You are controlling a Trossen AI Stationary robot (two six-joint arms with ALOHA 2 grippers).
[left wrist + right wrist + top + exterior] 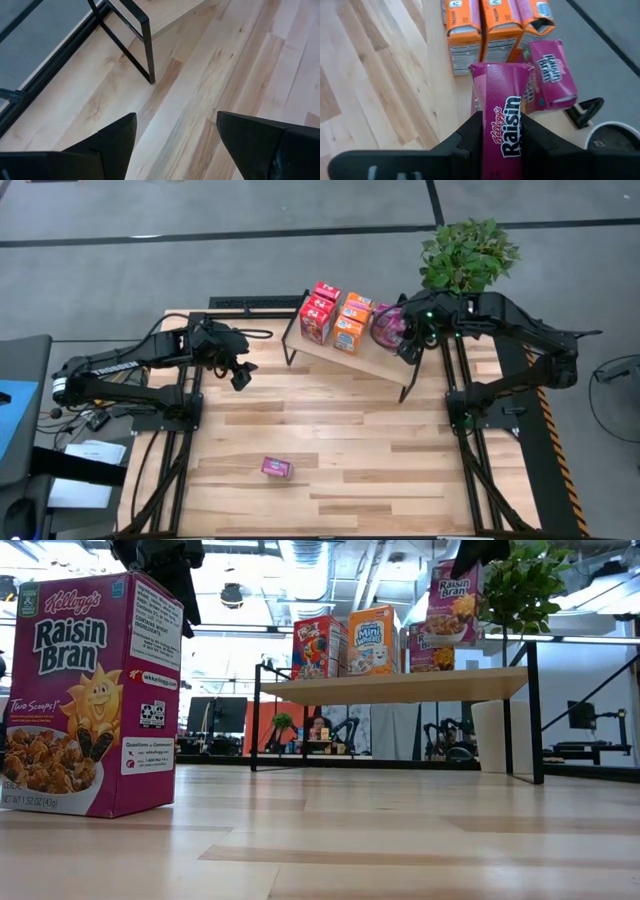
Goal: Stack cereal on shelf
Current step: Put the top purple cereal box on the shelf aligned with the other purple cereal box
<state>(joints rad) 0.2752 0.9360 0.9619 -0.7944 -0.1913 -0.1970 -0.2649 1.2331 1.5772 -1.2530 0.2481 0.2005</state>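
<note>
Right tool [502,131] pinching Raisin Bran box [501,95], lower part hidden; left tool [172,142] spread.

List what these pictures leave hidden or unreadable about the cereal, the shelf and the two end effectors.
- Held Raisin Bran box: in the right wrist view the right end effector covers its lower part.
- Shelf: in the high view the right arm hides its far right end and the magenta boxes there, so their count is unclear.
- Lone box on the table: its print is too small in the high view.
- Left end effector: the low view cuts it off at the top edge.
</note>
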